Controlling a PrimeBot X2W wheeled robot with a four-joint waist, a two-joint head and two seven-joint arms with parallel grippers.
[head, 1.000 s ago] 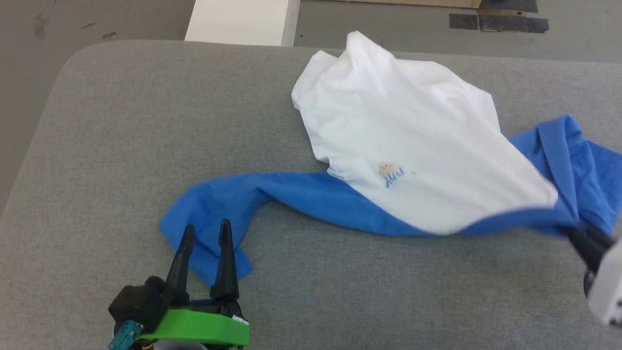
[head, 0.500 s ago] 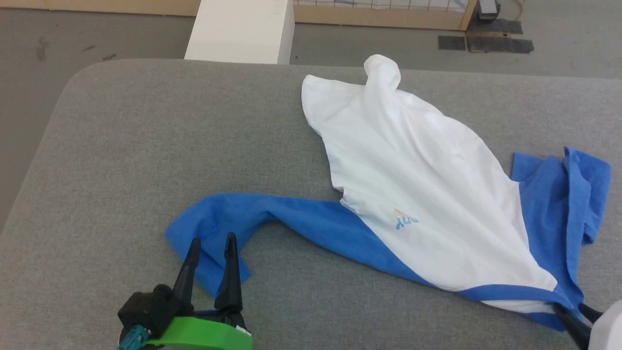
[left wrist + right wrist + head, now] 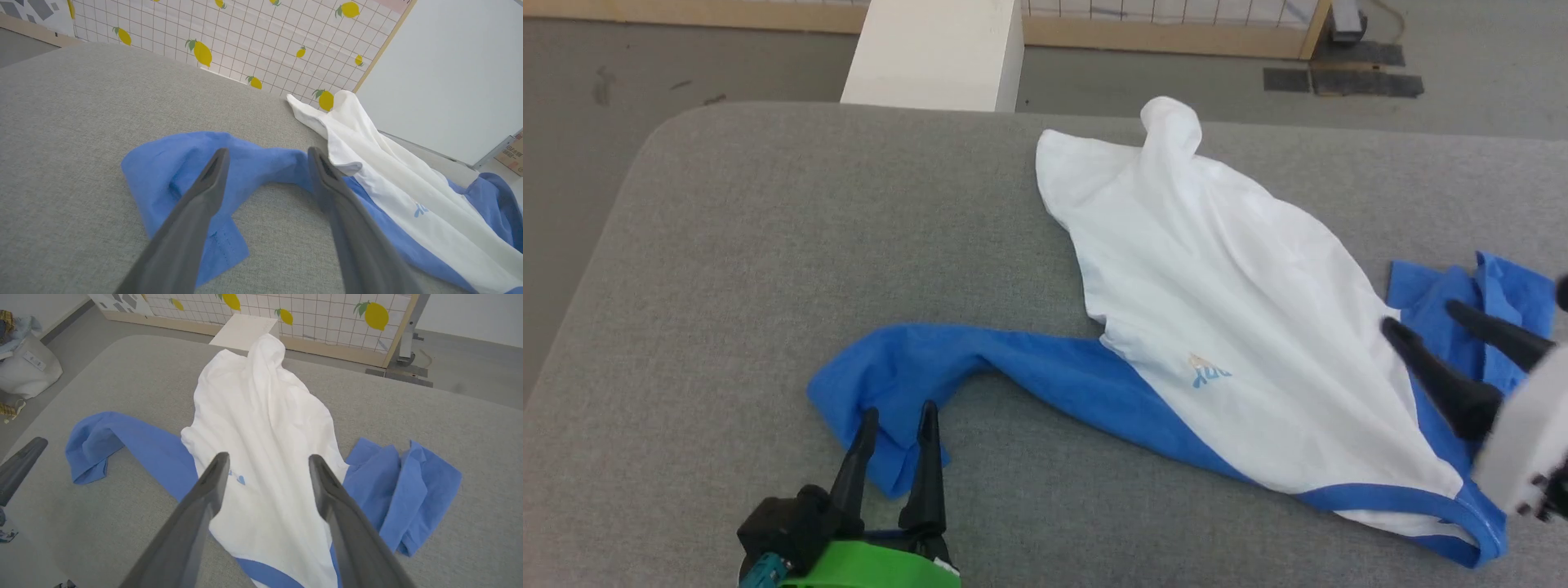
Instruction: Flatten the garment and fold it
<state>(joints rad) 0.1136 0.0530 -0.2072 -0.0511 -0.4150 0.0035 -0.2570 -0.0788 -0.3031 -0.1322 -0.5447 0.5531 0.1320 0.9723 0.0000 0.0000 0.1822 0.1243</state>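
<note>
Garment (image 3: 1241, 327): soft, thin white body, creased into a long wedge on the right half of the bench (image 3: 768, 245). The hem end is peaked in a small upright twist near the far edge; the blue neck trim (image 3: 1405, 496) curves toward the near edge. Small blue lettering (image 3: 1210, 374) on the chest. One blue sleeve (image 3: 1013, 367) snakes leftward across the middle, its cuff folded over. The other blue sleeve (image 3: 404, 486) is bunched in flat pleats by the right edge. Bench surface is grey woven fabric with rounded corners. Left gripper (image 3: 898, 410): fingers spread, nothing held, tips over the folded cuff. Right gripper (image 3: 1421, 316): fingers parted, empty, above the seam between white body and bunched sleeve.
</note>
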